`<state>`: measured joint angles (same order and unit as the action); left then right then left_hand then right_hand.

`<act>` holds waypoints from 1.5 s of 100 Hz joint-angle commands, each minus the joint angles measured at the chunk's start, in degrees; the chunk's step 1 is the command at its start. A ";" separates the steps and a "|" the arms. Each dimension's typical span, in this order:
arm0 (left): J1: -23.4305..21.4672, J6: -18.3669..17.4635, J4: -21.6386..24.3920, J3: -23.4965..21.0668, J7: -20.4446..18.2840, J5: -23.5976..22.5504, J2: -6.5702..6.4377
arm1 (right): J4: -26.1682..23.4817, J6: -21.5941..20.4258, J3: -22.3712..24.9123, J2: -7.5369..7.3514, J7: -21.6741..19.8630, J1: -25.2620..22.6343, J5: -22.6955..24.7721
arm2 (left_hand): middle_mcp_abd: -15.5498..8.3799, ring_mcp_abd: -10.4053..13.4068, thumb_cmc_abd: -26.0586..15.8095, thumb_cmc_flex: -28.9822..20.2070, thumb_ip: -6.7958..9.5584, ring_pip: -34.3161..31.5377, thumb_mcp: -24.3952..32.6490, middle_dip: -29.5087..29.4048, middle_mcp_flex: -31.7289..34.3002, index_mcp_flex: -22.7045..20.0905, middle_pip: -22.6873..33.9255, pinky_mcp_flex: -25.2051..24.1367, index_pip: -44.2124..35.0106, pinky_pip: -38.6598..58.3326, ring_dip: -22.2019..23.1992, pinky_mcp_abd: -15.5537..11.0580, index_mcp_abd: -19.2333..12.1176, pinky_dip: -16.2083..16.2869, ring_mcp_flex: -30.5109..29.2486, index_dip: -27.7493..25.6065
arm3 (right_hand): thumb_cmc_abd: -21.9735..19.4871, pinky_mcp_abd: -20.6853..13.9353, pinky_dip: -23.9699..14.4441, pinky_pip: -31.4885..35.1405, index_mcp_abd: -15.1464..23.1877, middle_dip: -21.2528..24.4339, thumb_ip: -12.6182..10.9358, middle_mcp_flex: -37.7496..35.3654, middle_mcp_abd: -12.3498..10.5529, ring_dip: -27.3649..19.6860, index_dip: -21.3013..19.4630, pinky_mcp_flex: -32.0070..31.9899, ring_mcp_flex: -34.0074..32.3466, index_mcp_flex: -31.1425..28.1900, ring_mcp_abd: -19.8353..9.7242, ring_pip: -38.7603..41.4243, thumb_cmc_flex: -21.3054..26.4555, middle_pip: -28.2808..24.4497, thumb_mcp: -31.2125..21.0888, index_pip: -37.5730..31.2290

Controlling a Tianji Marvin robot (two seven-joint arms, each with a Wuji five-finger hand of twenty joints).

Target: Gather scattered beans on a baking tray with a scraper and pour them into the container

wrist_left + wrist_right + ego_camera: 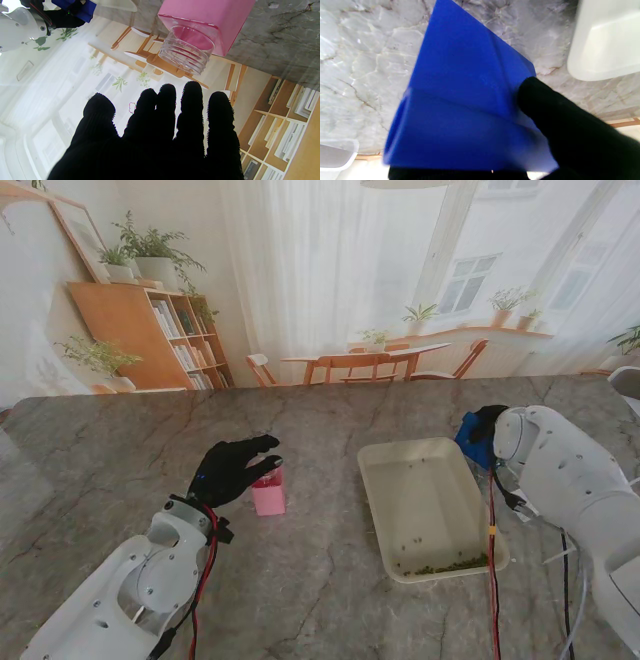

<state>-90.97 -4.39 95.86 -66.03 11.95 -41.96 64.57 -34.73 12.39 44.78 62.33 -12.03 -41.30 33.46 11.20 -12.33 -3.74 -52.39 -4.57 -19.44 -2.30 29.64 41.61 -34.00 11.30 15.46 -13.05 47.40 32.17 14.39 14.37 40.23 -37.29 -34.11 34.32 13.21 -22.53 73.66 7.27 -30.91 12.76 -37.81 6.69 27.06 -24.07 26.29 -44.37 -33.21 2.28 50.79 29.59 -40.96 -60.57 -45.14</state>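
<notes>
A white baking tray (385, 480) lies right of centre, with green beans (440, 563) gathered along its near edge and a few stray ones further in. My right hand (487, 430), in a black glove, sits at the tray's far right corner, shut on a blue scraper (470, 438); the right wrist view shows the scraper blade (460, 100) over the marble with a finger (560, 120) pressed on it. A pink container (268, 493) with a clear threaded neck (186, 51) stands left of the tray. My left hand (232, 468) hovers open just above and beside it, fingers (190, 110) spread.
The table (120, 460) is grey marble. Red cables (493, 570) run along both forearms. Another pale bin edge (337, 155) shows in the right wrist view. A printed room backdrop stands behind the far edge.
</notes>
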 commanded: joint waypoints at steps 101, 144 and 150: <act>0.93 -0.70 -0.49 0.47 -3.23 1.52 -0.37 | -4.61 -3.69 0.48 -3.61 -8.05 0.72 6.78 | -0.86 -0.09 -2.00 -1.56 2.05 -0.53 -0.32 -0.46 0.09 -0.75 -0.83 -0.97 0.91 0.43 0.42 1.41 0.25 1.87 -0.66 0.98 | -7.83 3.40 1.20 -6.69 -20.38 5.13 -4.55 29.14 12.67 -6.54 -8.66 -24.24 31.39 25.05 14.76 -20.04 -10.43 18.95 5.07 38.00; 0.62 -0.43 -0.46 -0.48 -1.65 1.85 -0.02 | -33.26 -6.09 25.83 -4.70 -10.54 -18.52 20.01 | -0.90 -0.21 -2.06 -1.59 2.05 -0.17 -0.33 -0.62 -0.38 -0.27 -1.04 -1.41 1.15 0.01 0.23 1.80 0.18 1.79 -0.18 1.13 | -9.46 3.82 0.41 -5.25 -20.38 2.71 -4.65 21.43 11.77 -3.97 -10.02 -20.53 23.59 15.73 13.19 -15.62 -14.18 15.14 8.79 35.09; 0.25 -0.62 -0.31 -0.97 -1.15 1.94 0.06 | -37.62 -6.77 28.49 -4.67 -10.90 -21.71 21.44 | -0.82 -0.14 -2.06 -1.57 2.05 -0.07 -0.34 -0.66 -0.51 -0.16 -1.10 -1.48 1.22 -0.08 0.17 1.83 0.21 1.76 -0.18 1.17 | -10.04 3.91 0.37 -5.49 -20.57 2.16 -4.96 20.28 11.50 -3.51 -10.10 -19.99 22.68 15.04 13.10 -15.50 -14.64 15.56 10.05 34.98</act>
<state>-90.12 -4.82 95.19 -66.61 10.08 -40.30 64.42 -69.53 6.62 72.53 58.00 -22.21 -60.59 54.01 11.20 -12.46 -3.74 -52.39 -4.57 -19.42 -2.30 29.37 41.61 -34.00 11.18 15.32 -13.01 47.39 32.17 14.45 14.37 40.23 -37.72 -33.53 25.61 16.60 -21.80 67.38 -12.10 -27.80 10.13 -16.47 18.11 22.21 -32.74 5.79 -20.60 -16.85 15.40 34.68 16.66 -25.28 -52.30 -9.87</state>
